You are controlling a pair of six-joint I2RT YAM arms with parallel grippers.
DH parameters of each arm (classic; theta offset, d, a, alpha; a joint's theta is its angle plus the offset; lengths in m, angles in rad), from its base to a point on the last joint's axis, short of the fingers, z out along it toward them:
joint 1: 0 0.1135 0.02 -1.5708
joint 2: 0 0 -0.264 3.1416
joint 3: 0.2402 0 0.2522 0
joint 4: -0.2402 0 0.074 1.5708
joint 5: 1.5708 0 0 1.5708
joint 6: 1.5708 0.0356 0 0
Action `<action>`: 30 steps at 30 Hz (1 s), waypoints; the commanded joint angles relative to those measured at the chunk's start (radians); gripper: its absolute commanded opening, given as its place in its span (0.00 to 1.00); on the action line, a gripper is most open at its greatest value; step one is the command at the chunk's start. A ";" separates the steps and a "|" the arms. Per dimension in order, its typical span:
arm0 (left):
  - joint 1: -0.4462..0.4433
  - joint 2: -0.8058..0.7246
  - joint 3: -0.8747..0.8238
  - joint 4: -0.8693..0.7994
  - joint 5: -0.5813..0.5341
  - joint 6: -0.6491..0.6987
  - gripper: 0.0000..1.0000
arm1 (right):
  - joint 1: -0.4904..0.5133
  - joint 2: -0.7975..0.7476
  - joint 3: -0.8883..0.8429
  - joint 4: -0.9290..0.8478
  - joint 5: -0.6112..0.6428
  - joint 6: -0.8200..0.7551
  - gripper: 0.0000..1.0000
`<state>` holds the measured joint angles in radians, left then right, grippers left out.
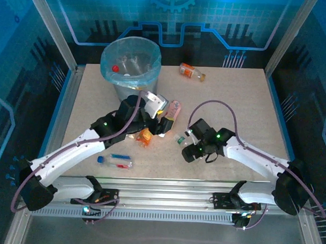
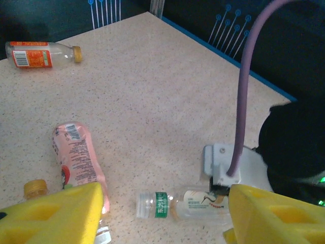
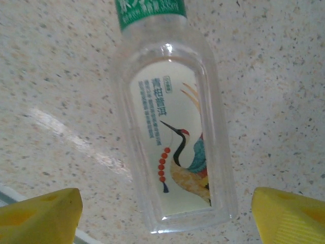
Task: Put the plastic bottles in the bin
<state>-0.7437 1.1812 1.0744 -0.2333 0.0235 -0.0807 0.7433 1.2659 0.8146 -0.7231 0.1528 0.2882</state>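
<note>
A clear bottle with a green neck band and a crane label [image 3: 175,127] lies on the table [image 1: 233,103]. My right gripper [image 3: 165,218] is open, its yellow fingers either side of the bottle's base with gaps on both sides. From above, that bottle [image 1: 181,138] sits at the right gripper [image 1: 187,135]. My left gripper [image 2: 162,218] is open and holds nothing; it hovers near a pink bottle [image 2: 78,157] and looks toward the green-banded bottle [image 2: 177,203]. The grey bin [image 1: 130,64] with its blue bag stands at the back left and has bottles inside.
An orange-labelled bottle [image 1: 192,72] lies at the back, right of the bin. An orange bottle [image 1: 145,137] lies by the left arm. A blue-capped bottle [image 1: 116,161] lies near the front. A yellow-capped bottle [image 2: 35,189] sits beside the pink one.
</note>
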 commanded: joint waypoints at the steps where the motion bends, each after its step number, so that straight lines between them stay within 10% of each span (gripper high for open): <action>1: -0.005 -0.008 -0.021 0.083 -0.023 -0.064 0.67 | 0.032 0.034 -0.003 0.034 0.066 0.040 0.86; 30: -0.002 -0.118 -0.090 0.107 -0.199 -0.082 0.68 | 0.094 0.199 0.088 0.029 0.110 0.043 0.62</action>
<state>-0.7437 1.1046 1.0042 -0.1562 -0.1318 -0.1593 0.8185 1.4502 0.8604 -0.6834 0.2512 0.3225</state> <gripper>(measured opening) 0.678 0.630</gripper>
